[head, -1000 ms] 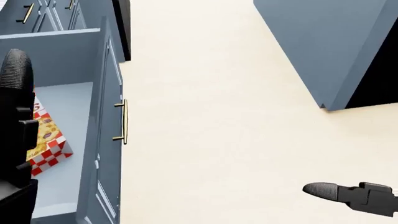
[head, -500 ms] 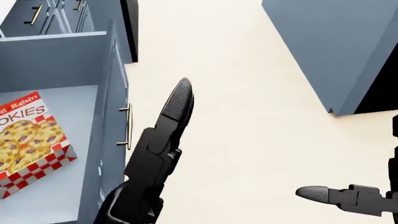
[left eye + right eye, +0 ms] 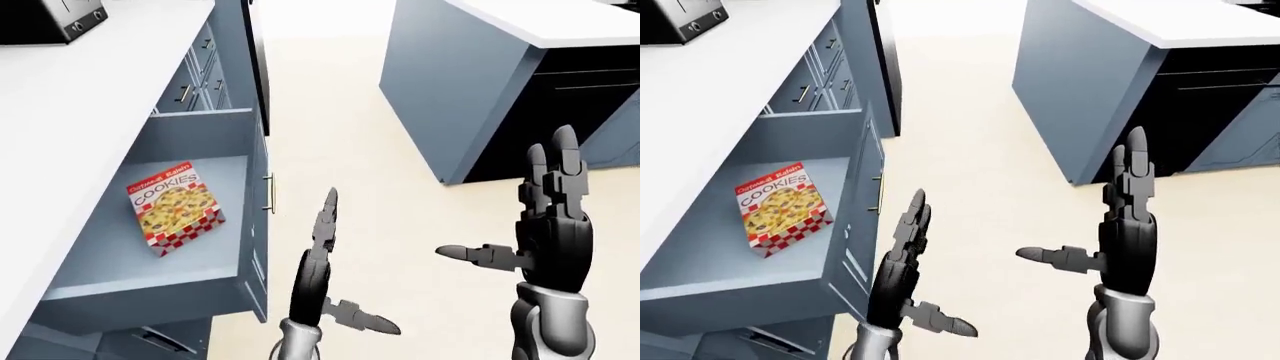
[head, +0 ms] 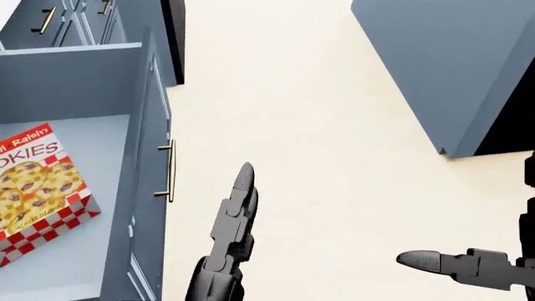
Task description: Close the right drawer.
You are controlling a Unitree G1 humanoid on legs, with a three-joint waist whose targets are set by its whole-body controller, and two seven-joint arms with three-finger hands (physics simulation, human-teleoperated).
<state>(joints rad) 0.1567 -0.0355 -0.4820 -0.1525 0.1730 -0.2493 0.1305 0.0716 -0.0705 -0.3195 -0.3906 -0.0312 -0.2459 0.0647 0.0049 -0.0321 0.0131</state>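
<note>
The right drawer (image 3: 256,225) stands pulled out from the blue-grey cabinet at the left of the left-eye view, with a brass handle (image 3: 270,193) on its front. A red-and-white cookie box (image 3: 175,206) lies flat inside it. My left hand (image 3: 322,255) is open with its fingers straight, just right of the drawer front and apart from it; in the head view it (image 4: 233,232) rises beside the handle (image 4: 170,170). My right hand (image 3: 535,221) is open and upright farther right, over the floor.
A white counter (image 3: 90,90) with a dark toaster (image 3: 50,19) runs above the drawer. Closed drawers (image 3: 195,82) continue beyond it. A blue-grey island (image 3: 470,82) with a dark opening (image 3: 590,97) stands at the right, across a cream floor (image 3: 330,120).
My left hand has swung from over the drawer's inside to the right of its front, then dropped lower in the head view. The right hand barely moved. The camera shifted slightly.
</note>
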